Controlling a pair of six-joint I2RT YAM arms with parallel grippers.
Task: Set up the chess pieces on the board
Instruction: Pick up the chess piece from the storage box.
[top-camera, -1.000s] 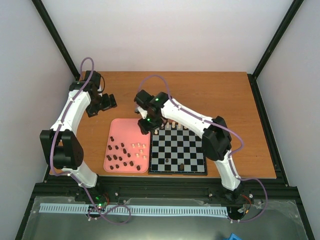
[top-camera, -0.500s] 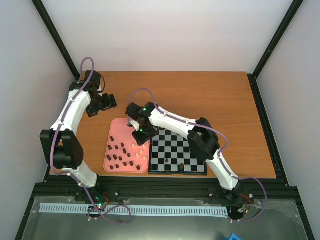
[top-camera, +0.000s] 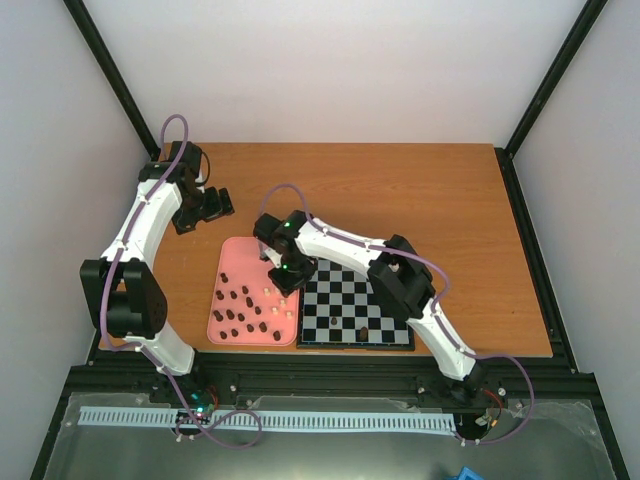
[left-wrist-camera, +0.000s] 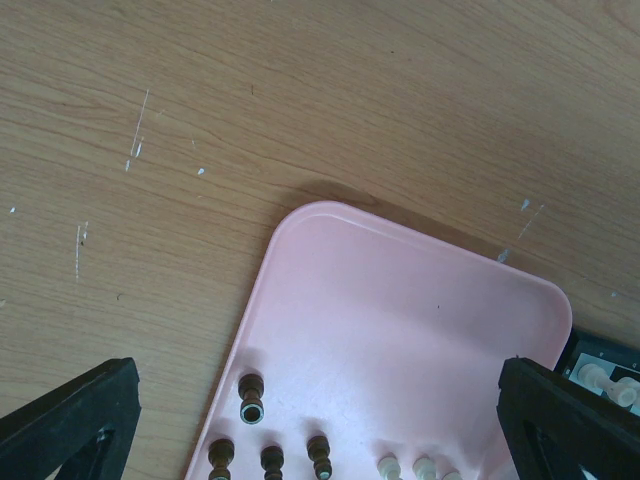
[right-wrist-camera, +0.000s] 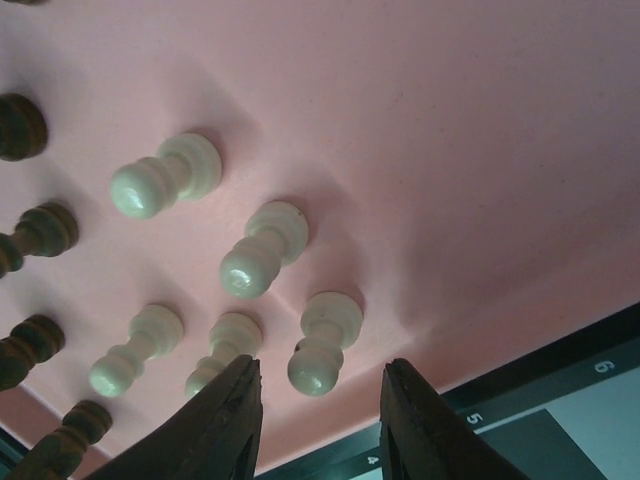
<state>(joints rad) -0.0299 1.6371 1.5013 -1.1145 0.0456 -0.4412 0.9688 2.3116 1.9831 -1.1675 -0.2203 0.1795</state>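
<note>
The checkered board (top-camera: 372, 300) lies right of the pink tray (top-camera: 240, 262). The tray holds several dark pieces (top-camera: 240, 312) and several cream pieces (top-camera: 283, 300). Two dark pieces (top-camera: 363, 333) stand on the board's near rows. My right gripper (top-camera: 284, 280) is low over the tray's right side. In the right wrist view it (right-wrist-camera: 320, 405) is open, with one cream pawn (right-wrist-camera: 322, 345) standing just ahead of the gap between its jaws, untouched. My left gripper (top-camera: 205, 208) is open and empty above the table behind the tray; its wide-apart fingers (left-wrist-camera: 70, 420) frame the tray's far corner (left-wrist-camera: 420, 300).
More cream pieces (right-wrist-camera: 260, 250) and dark pieces (right-wrist-camera: 35, 235) stand close to the left of the right gripper. The board's black border (right-wrist-camera: 560, 370) runs just right of it. The left wrist view shows the board's corner with cream pieces (left-wrist-camera: 597, 377). Bare wooden table (top-camera: 420, 190) lies behind.
My right arm has swung left and down from the board's far edge to the cream pieces on the tray's right side. The left arm has not moved.
</note>
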